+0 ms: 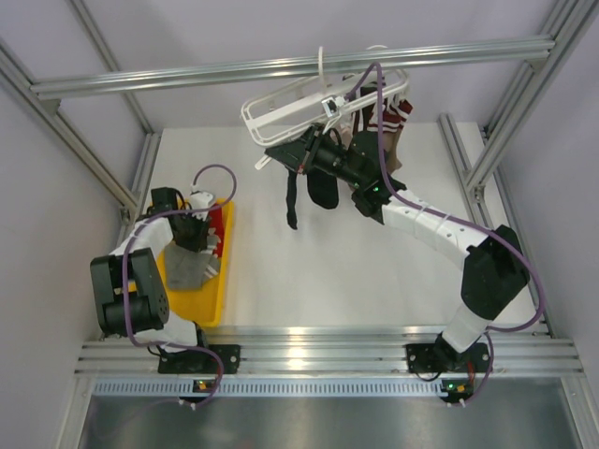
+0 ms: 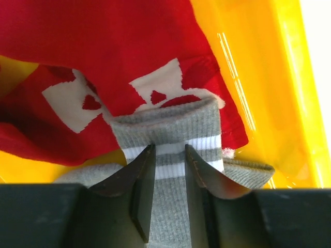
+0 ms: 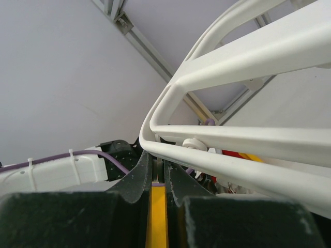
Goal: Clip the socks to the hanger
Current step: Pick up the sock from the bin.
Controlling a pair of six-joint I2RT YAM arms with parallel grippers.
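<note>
In the yellow tray (image 1: pixel 215 301) at the left lie a grey sock (image 1: pixel 192 269) and a red sock with white markings (image 1: pixel 217 224). My left gripper (image 1: pixel 201 234) points down into the tray. In the left wrist view its jaws (image 2: pixel 169 150) stand open astride the white-striped cuff of the grey sock (image 2: pixel 170 126), which overlaps the red sock (image 2: pixel 103 46). The white hanger (image 1: pixel 271 112) hangs from the top rail at the back. My right gripper (image 1: pixel 306 154) is shut just under the hanger's near bar (image 3: pixel 232 155), its tips (image 3: pixel 164 157) touching the frame's underside.
A red-and-white sock (image 1: pixel 398 117) and dark socks (image 1: pixel 292 192) hang from the hanger's pegs. Aluminium frame posts (image 1: pixel 468 159) stand at both sides and a rail (image 1: pixel 187 79) crosses the back. The tray wall (image 2: pixel 289 77) is right of the left gripper.
</note>
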